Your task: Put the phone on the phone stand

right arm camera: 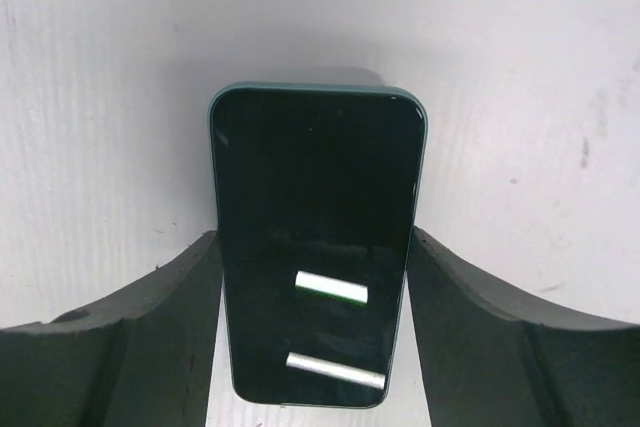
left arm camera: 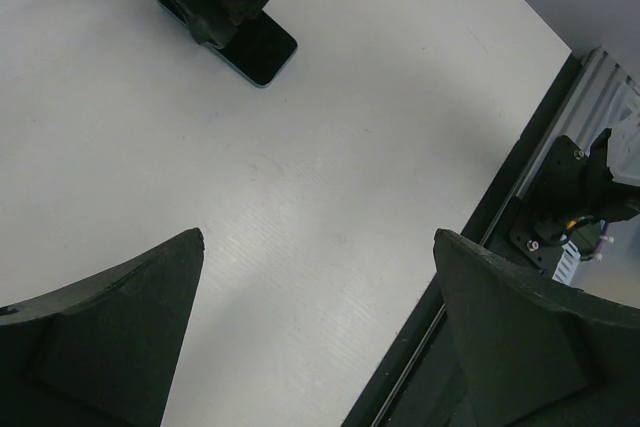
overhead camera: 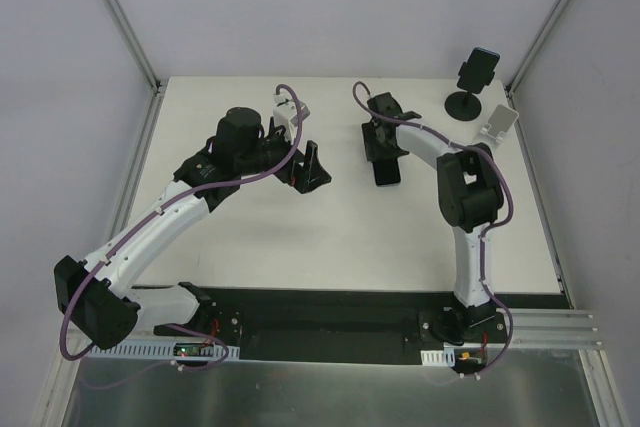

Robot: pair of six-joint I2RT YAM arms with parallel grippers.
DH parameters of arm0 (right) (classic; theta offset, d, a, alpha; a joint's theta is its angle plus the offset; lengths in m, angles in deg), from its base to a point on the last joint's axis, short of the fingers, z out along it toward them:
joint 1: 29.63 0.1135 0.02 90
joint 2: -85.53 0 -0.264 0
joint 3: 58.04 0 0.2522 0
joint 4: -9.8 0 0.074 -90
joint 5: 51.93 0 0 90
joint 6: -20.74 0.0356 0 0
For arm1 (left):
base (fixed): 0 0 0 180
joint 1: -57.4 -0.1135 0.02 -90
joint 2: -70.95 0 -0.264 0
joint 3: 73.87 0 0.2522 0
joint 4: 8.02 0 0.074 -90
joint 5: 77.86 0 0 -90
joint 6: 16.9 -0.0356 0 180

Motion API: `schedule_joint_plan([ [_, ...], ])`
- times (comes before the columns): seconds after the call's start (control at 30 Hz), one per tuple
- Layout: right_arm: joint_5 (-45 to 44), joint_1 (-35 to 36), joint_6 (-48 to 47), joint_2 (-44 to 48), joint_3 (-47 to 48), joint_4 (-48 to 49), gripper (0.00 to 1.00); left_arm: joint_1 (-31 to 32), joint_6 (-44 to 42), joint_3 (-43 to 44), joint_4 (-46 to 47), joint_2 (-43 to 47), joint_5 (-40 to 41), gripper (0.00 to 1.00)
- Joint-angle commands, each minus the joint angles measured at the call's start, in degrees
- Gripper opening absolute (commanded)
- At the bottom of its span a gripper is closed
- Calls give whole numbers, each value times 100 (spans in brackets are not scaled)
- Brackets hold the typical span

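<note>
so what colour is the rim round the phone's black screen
Dark green, a thin band around the phone. It shows best in the right wrist view.

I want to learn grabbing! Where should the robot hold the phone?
Hold the phone by its two long edges, coming straight down from above. It is now held, screen up, and its narrow width fits inside the right gripper.
</note>
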Motion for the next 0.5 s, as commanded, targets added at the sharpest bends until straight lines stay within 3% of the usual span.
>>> schedule_joint_plan([
  [0.0, -640, -37, 125, 989, -803, 1417, 1, -27, -11, 18, 168, 8, -102, 97],
  [0.33, -1028, -317, 476, 1868, -2183, 3008, 1, -18, -29, 18, 168, 44, -85, 96],
  [0.47, -843, -502, 599, 1895, -2264, 3194, 1, -18, -29, 18, 168, 35, -85, 96],
])
